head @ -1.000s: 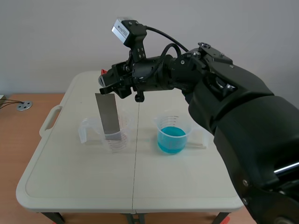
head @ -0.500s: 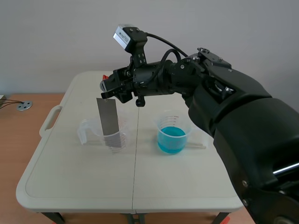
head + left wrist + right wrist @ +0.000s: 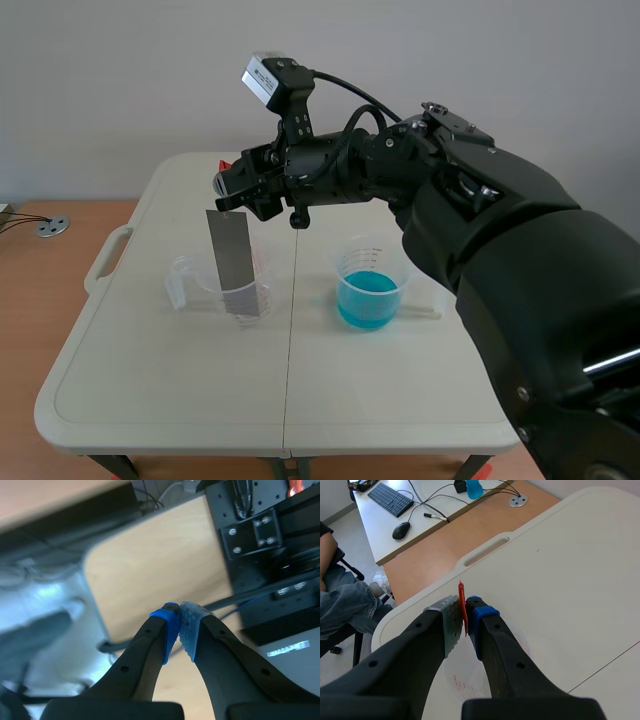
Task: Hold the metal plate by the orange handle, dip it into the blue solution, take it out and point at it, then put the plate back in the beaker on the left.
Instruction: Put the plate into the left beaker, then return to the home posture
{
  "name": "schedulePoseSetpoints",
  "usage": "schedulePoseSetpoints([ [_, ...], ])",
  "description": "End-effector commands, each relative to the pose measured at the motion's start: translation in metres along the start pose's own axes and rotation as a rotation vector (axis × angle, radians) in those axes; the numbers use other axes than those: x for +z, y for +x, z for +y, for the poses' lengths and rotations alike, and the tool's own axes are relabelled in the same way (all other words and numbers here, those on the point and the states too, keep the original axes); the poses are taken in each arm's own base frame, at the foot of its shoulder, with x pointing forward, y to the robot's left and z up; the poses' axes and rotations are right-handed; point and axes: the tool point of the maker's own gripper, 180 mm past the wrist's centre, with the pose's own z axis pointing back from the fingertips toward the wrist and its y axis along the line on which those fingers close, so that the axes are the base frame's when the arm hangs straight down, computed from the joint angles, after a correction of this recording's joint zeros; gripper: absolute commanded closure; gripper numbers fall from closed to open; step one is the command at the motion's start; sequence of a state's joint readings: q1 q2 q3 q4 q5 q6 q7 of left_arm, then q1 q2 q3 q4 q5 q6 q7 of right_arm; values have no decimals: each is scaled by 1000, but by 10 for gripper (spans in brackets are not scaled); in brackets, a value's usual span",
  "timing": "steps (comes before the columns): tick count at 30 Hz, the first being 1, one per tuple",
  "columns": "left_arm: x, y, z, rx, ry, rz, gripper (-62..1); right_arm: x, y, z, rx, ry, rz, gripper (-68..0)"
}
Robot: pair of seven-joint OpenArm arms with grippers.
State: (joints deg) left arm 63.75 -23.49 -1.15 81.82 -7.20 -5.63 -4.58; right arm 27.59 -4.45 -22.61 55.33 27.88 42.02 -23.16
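**Plate hangs in the left-hand beaker, held by its handle**

The black right arm (image 3: 470,190) comes in from the right of the white folding table (image 3: 150,380) and stretches nearly level past its middle, well above the top. The right gripper (image 3: 228,186) points leftward over the table's left half. Its two fingers are pinched onto the thin orange handle (image 3: 461,600), with a grey-green pad (image 3: 451,622) on one face and a blue pad (image 3: 480,617) on the other.

From the handle the flat grey metal plate (image 3: 230,255) hangs nearly upright, its top leaning slightly left. Its lower end sits inside the clear plastic beaker (image 3: 262,300) on the left and shows through the wall. Whether it touches the beaker's bottom cannot be told.

To the right stands a second clear beaker (image 3: 395,265) holding the blue solution (image 3: 368,300), apart from the plate.

The left gripper (image 3: 179,611) is outside the scene view. Its own camera shows it closed, pads meeting with nothing between them, over a pale wooden surface beside a black metal frame (image 3: 260,535).
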Motion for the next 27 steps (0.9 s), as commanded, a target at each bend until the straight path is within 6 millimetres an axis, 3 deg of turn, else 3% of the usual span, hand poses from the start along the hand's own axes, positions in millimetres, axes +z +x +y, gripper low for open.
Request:
schedulePoseSetpoints([
  [1, -3, 9, 7, -34, 0, -21, -27, -3, 13, 3, 14, 19, -23, -15],
  [5, -6, 15, 15, -77, 0, -32, -27, -3, 13, 3, 14, 19, -23, -22],
  [8, -5, 15, 16, -84, -1, -30, -29, -3, 13, 3, 14, 18, -21, -92],
  [13, -6, 8, 15, -81, 1, 4, -87, -3, 12, 2, 16, 17, -14, -233],
  [15, -6, 8, 15, -81, 1, 3, -160, -3, 12, 2, 16, 17, -13, -298],
  [19, -6, 10, 15, -81, 1, -7, -550, -2, 12, 2, 15, 16, -15, -463],
  [20, -6, 10, 15, -81, 1, -7, -613, -2, 12, 2, 15, 16, -15, -488],
  [23, -6, 10, 15, -81, 1, -3, -623, -2, 12, 1, 15, 14, -10, -549],
  [26, -6, 9, 15, -81, 1, -3, -623, 0, 14, -6, 3, -17, -16, -670],
  [27, -6, 9, 15, -81, 1, -3, -623, 1, 14, -9, 2, -27, -17, -665],
])
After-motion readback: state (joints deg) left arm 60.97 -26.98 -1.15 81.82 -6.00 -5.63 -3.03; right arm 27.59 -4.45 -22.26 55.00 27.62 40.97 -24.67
